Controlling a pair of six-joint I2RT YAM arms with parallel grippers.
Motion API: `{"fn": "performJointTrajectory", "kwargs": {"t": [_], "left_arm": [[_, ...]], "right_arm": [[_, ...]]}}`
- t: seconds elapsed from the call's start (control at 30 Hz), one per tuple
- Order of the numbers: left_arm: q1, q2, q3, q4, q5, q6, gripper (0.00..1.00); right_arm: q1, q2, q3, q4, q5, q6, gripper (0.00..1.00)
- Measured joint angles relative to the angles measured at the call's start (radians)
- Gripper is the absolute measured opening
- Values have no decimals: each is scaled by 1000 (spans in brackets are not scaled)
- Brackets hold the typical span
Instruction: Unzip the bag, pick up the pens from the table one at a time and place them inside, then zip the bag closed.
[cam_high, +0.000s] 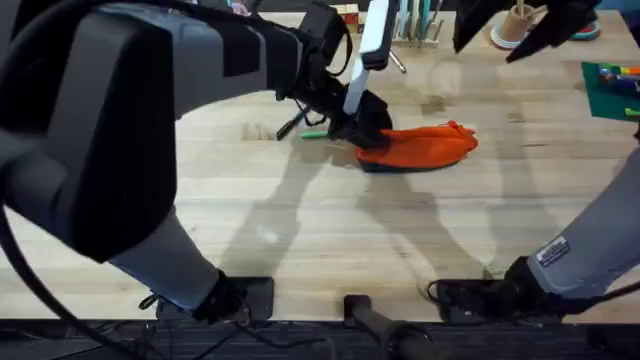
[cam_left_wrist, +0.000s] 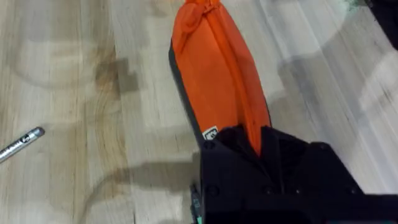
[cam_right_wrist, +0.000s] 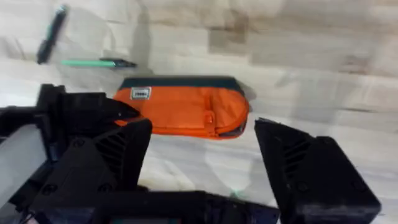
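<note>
The black pen (cam_right_wrist: 51, 34) and the green pen (cam_right_wrist: 96, 63) are seen lying on the light wooden surface (cam_high: 330, 240), just left of the bag (cam_high: 420, 147). The bag's left end is covered by the left hand (cam_high: 362, 130); whether anything is pinched there cannot be told. A silver-grey pen (cam_left_wrist: 22, 143) is cut off at the wrist view's edge. Farther right, the right hand (cam_right_wrist: 202, 162) is held spread wide beyond the bag, nothing gripped. A green mat (cam_high: 612, 88) is clipped at the far right.

The orange bag (cam_high: 420, 146) lies flat on the desk (cam_high: 330, 240) (zipper seemingly closed); green pen (cam_right_wrist: 87, 63) and black pen (cam_right_wrist: 51, 34) lie beside it.
</note>
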Motion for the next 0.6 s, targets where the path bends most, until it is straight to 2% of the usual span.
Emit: {"fn": "performJointTrajectory", "kwargs": {"t": [0.37,0.6], "left_arm": [[0,0,0,0,0,0,43],[0,0,0,0,0,0,43]], "right_arm": [[0,0,-245,12,15,0,998],[0,0,-402,123,15,7,997]]}}
